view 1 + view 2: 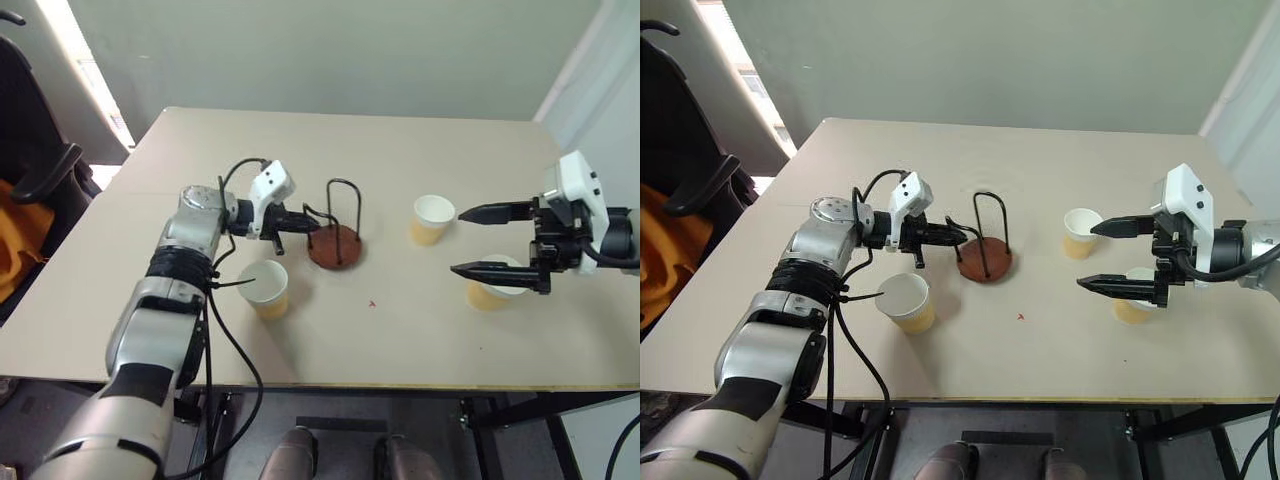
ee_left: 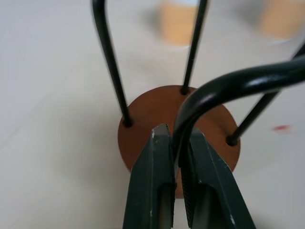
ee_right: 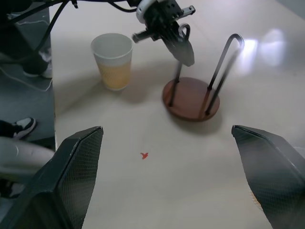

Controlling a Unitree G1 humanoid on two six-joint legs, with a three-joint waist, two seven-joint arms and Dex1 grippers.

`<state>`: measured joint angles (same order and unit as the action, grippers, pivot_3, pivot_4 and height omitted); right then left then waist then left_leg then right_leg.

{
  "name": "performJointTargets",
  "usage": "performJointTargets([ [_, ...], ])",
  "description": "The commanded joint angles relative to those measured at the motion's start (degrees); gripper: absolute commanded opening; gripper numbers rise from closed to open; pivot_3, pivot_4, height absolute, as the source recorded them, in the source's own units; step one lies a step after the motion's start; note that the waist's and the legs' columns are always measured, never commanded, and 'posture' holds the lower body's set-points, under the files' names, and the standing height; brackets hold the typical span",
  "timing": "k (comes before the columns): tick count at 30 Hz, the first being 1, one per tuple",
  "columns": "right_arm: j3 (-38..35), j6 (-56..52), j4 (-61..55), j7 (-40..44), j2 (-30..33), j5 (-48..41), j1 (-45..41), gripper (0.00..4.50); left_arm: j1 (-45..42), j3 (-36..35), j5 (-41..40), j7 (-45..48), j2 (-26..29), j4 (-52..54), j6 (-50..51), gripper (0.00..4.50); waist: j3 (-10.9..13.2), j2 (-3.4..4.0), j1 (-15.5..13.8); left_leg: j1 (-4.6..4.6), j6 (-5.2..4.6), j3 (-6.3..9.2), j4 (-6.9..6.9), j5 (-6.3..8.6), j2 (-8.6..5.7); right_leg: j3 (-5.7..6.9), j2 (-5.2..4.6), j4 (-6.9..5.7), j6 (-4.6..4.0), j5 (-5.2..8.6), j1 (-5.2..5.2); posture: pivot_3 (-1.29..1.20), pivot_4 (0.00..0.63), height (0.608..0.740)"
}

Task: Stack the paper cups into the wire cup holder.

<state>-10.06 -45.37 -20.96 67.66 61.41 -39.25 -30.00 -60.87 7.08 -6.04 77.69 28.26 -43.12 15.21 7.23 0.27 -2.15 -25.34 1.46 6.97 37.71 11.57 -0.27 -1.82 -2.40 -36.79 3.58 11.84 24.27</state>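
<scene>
The wire cup holder [image 1: 336, 248], a reddish-brown disc with two thin black wire arches, stands mid-table. My left gripper [image 1: 308, 223] reaches in from the left and is shut on the nearer arch; in the left wrist view its fingers [image 2: 159, 157] pinch that wire over the disc [image 2: 143, 119]. One paper cup [image 1: 266, 287] stands upright just in front of the left wrist. A second cup [image 1: 432, 218] stands right of the holder. A third cup [image 1: 492, 290] sits partly behind my right gripper [image 1: 476, 242], which hangs open above the table's right side with nothing in it.
The beige table [image 1: 400, 340] has its front edge close below the cups. A small red speck [image 1: 371, 302] lies in front of the holder. A black chair with something orange [image 1: 25, 200] stands off the table's left side.
</scene>
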Motion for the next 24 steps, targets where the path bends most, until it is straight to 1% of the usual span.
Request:
performJointTargets([
  [1,0.75,2.50,-0.57,3.57,3.50,1.32,0.38,4.50,1.84,1.52,-5.27,8.51,0.41,12.41,5.07,0.05,0.00,0.00,-0.11,-0.05,-0.03,0.01,0.09,0.03,0.00,0.01,0.00,0.00,0.00,0.00,0.01,0.00,0.150,0.740],
  [3,2.37,3.92,-0.54,5.33,5.52,3.21,1.49,4.50,3.32,3.23,-6.60,11.70,-0.18,16.93,6.22,0.05,0.00,0.00,-0.26,-0.12,-0.06,0.02,0.22,0.09,0.00,0.01,-0.01,-0.01,0.01,0.00,0.02,0.00,0.150,0.740],
  [6,5.14,6.09,-1.29,7.00,7.86,6.05,3.39,4.50,4.50,6.16,-5.10,12.01,-2.05,17.39,3.65,0.05,-0.01,0.01,-0.41,-0.13,-0.20,0.04,0.38,0.22,0.00,0.01,-0.08,-0.02,0.04,-0.02,-0.03,0.00,0.150,0.740],
  [8,6.77,7.31,-2.58,7.65,8.99,7.79,5.04,4.50,5.01,7.89,-4.34,12.66,-3.16,16.40,0.79,0.05,-0.01,0.01,-0.42,-0.11,-0.69,0.02,0.45,0.50,0.00,0.01,-0.13,-0.05,0.08,-0.10,-0.04,0.00,0.150,0.740],
  [11,7.54,7.66,-4.21,6.93,9.21,8.79,6.09,4.50,3.56,9.76,-2.39,11.73,-5.69,11.54,-4.59,0.05,-0.01,0.01,-0.42,-0.08,-0.72,-0.02,0.49,0.50,0.03,0.01,-0.15,-0.11,0.11,-0.15,-0.05,0.00,0.150,0.740],
  [14,6.94,6.59,-5.48,6.00,8.99,8.11,6.25,4.50,1.56,10.21,-1.76,12.15,-7.58,7.62,-7.85,0.05,-0.01,0.01,-0.45,-0.07,-0.74,-0.04,0.50,0.49,0.04,0.01,-0.16,-0.11,0.14,-0.19,-0.05,0.00,0.150,0.740],
  [16,5.80,5.72,-6.56,5.18,9.15,7.60,7.18,4.50,-0.42,11.11,-0.38,12.63,-8.95,3.83,-11.96,0.05,-0.01,0.01,-0.47,-0.07,-0.75,-0.04,0.51,0.49,0.04,0.01,-0.16,-0.10,0.17,-0.22,-0.06,0.00,0.150,0.740],
  [20,3.79,4.45,-8.30,4.13,9.53,6.74,9.18,4.50,-3.43,12.66,1.42,14.63,-10.14,-2.03,-18.60,0.05,-0.01,0.01,-0.65,-0.11,-0.80,-0.05,0.52,0.52,0.02,0.00,-0.18,-0.04,0.21,-0.24,-0.07,0.00,0.150,0.740],
  [24,2.31,3.53,-9.75,3.26,9.54,6.19,10.94,4.50,-6.11,15.75,-0.03,14.81,-10.46,-5.67,-21.91,0.05,-0.01,0.01,-0.79,-0.15,-0.89,-0.11,0.51,0.59,0.01,-0.01,-0.19,0.02,0.28,-0.22,-0.07,0.00,0.150,0.740],
])
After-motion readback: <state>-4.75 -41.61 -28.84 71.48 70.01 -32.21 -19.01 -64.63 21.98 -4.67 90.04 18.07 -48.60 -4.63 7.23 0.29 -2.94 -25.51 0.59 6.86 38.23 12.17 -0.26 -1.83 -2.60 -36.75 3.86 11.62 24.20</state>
